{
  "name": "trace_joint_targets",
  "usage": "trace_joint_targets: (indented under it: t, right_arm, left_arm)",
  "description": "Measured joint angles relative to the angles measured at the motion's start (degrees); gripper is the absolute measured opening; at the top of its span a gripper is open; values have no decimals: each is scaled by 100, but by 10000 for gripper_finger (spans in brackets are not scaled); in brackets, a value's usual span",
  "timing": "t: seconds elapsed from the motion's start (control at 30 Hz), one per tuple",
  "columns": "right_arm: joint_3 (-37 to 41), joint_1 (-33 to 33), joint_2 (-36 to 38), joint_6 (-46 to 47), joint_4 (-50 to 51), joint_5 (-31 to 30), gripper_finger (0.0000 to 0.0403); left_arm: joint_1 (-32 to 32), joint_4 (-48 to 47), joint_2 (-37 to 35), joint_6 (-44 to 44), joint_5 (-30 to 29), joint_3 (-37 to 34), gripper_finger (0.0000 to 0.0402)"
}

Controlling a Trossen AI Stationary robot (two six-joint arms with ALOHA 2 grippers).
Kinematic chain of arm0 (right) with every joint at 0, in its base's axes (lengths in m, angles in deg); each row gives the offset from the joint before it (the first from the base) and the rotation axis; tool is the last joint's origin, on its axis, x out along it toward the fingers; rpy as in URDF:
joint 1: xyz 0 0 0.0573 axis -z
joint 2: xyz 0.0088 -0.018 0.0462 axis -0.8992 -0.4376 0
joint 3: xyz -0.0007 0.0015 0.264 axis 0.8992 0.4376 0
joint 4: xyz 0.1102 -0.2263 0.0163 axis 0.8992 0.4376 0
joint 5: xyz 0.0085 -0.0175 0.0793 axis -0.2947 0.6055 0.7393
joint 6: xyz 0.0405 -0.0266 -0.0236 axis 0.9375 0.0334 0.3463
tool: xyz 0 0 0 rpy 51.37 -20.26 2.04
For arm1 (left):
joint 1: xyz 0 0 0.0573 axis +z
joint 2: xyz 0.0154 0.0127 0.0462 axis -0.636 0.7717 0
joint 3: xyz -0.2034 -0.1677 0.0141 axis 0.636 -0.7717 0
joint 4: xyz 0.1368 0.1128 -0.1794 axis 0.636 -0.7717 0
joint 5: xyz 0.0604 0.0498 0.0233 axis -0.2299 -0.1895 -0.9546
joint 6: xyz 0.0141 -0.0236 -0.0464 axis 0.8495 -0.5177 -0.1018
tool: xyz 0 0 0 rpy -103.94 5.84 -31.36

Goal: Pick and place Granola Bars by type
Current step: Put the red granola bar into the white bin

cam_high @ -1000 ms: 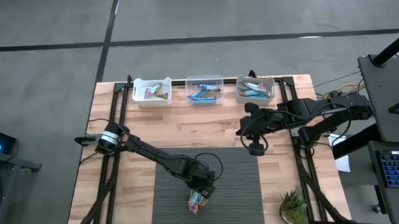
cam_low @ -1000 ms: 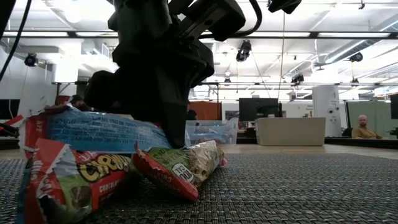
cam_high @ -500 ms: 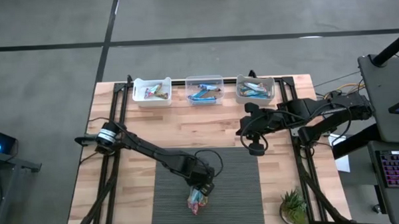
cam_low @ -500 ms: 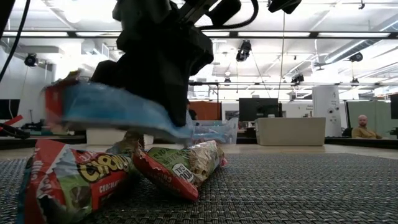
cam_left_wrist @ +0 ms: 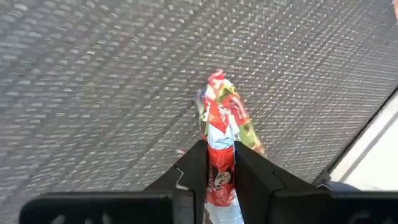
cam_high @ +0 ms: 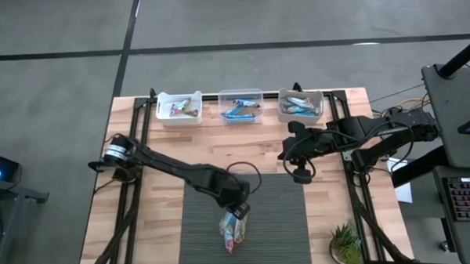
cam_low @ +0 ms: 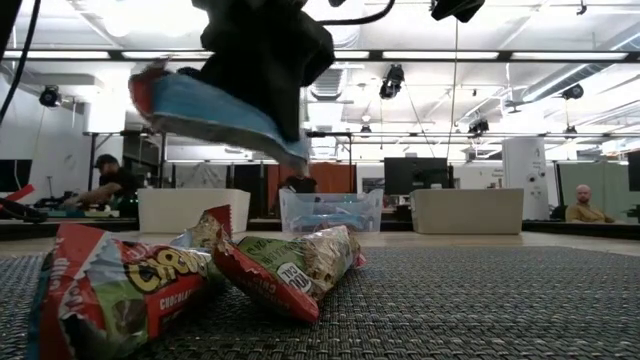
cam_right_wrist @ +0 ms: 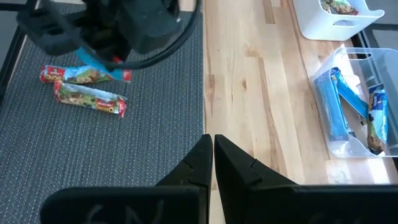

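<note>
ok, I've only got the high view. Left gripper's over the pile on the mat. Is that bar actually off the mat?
Observer: Yes. The low view shows the left gripper holding a blue bar in the air, clear of the mat.
Operator: What's under it?
Observer: Two red-and-green bars lying side by side on the mat.
Operator: Grip centred?
Observer: No. In the low view it is pinched near one end, and the rest sticks out tilted.
Operator: Right gripper?
Observer: The right gripper is shut, and its wrist view shows nothing between the fingers.
</note>
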Motion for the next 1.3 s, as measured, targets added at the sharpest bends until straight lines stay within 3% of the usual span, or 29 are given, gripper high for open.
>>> trace_joint_targets:
  t: [0.7,1.3]
  right_arm:
    - [0,7,30,44,2,-3,9]
    - [-2,7,35,44,-2,-3,9]
  left_arm:
    - [977,-866,-1142,992,-508,-17,53]
    - [1180,-1016,-1490,1295,-527,-22,53]
